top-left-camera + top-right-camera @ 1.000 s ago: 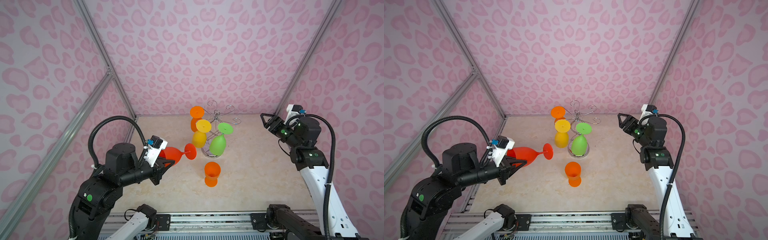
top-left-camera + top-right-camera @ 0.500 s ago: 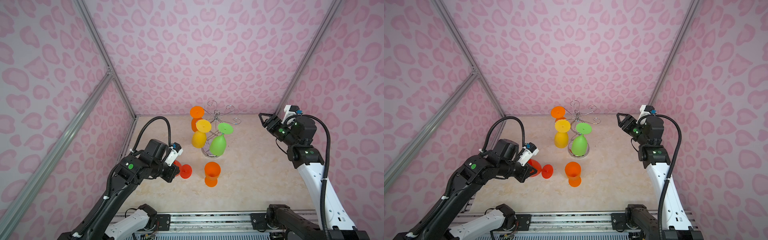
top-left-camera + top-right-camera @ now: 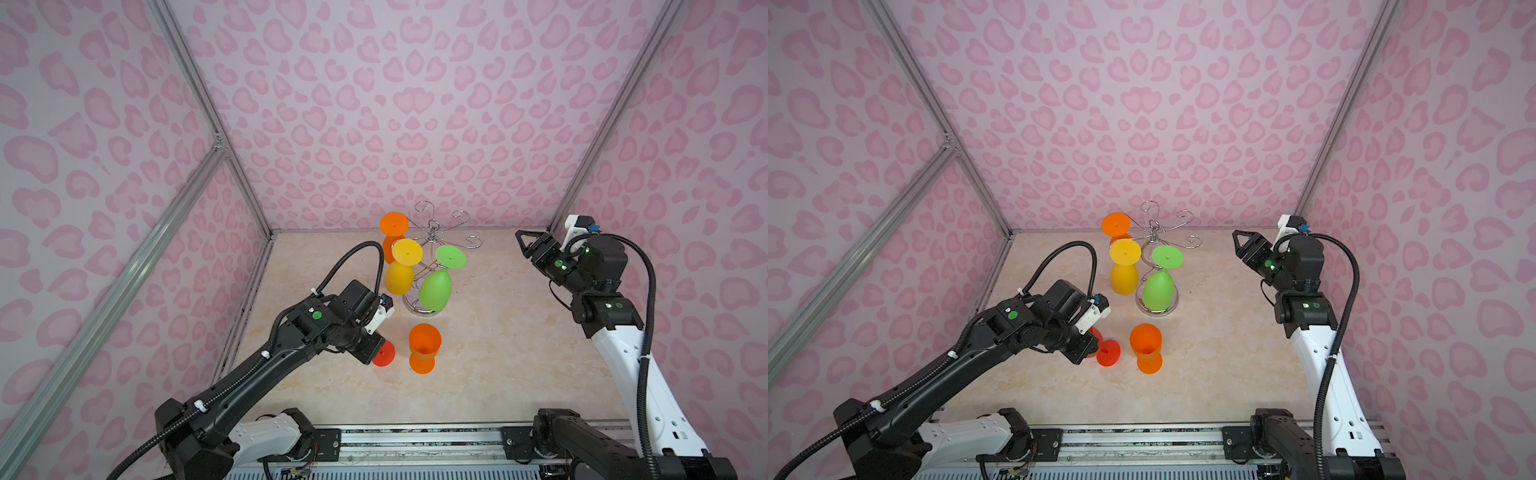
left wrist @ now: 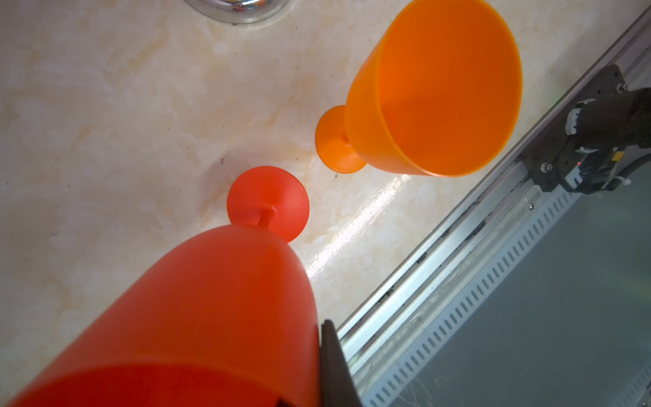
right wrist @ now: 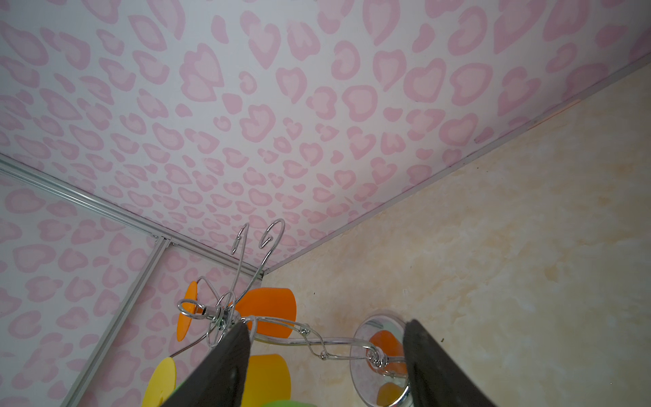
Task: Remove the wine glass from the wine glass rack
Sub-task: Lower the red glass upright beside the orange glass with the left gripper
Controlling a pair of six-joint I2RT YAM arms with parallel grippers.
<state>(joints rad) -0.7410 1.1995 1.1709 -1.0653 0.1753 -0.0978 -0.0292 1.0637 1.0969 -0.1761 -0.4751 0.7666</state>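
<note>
Pink heart-patterned walls (image 3: pixel 415 104) close in a pale marbled counter (image 3: pixel 519 353), which two arms work from the near rail. The left arm (image 3: pixel 257 374) reaches low across the front of the counter, while the right arm (image 3: pixel 623 361) stands raised at the side. The wine glass rack (image 3: pixel 434 237), a chrome wire stand, sits toward the back on its round base. A yellow glass (image 3: pixel 399 278), a green glass (image 3: pixel 435 291) and an orange glass (image 3: pixel 393 224) hang from it bowl-down by their feet, so each foot must slide out along its wire arm to come free. An upright orange glass (image 3: pixel 423 347) stands on the counter in front of the rack. The red wine glass (image 4: pixel 211 317) is off the rack, tilted with its foot toward the counter just beside that orange glass, probably for setting down. Whether the foot touches cannot be told. The left tool (image 3: pixel 371 351) is closed tight on the bowl end of the red glass, a hold that leaves stem and foot free to land first. The right tool (image 3: pixel 525 243) holds nothing; its jaws stand apart and it points at the rack from well away, apparently on standby.
</note>
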